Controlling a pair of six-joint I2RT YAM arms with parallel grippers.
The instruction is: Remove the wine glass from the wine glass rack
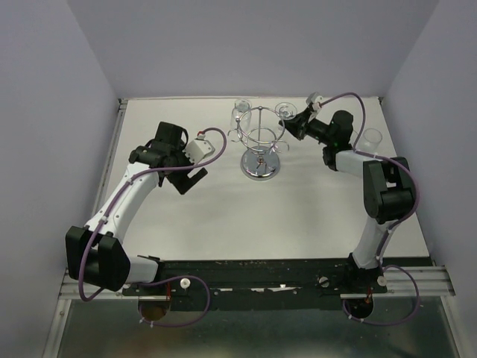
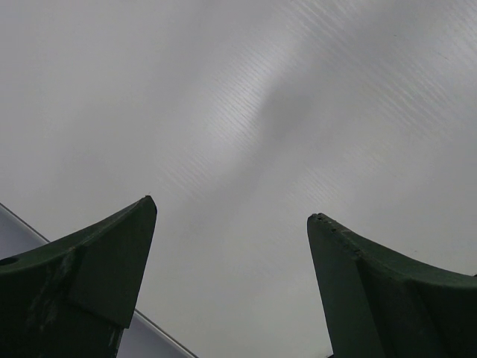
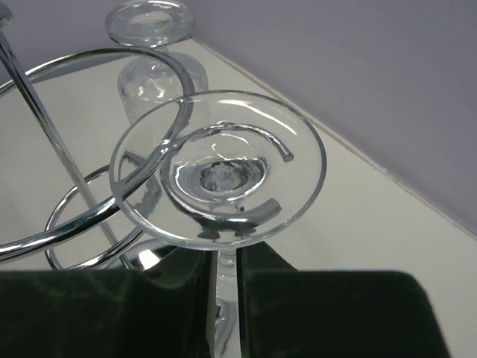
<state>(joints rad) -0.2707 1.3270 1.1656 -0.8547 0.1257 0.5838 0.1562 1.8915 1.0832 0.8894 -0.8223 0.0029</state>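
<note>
The left hand hangs wide open over the table (left of the wine glass rack). The wine glass hangs upside down on the rack's right hook, its stem pinched by the closed right hand.

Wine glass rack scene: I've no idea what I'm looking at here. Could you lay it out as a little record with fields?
place: white table
rack: wine glass rack, chrome, upright mid-table
target: wine glass hanging upside down, foot on a looped hook
neighbour: second glass, also hanging on the rack
right arm: right gripper straddles the wine glass stem, gap narrow; contact cannot be told
left arm: left gripper wide open, empty, away from the rack
</note>
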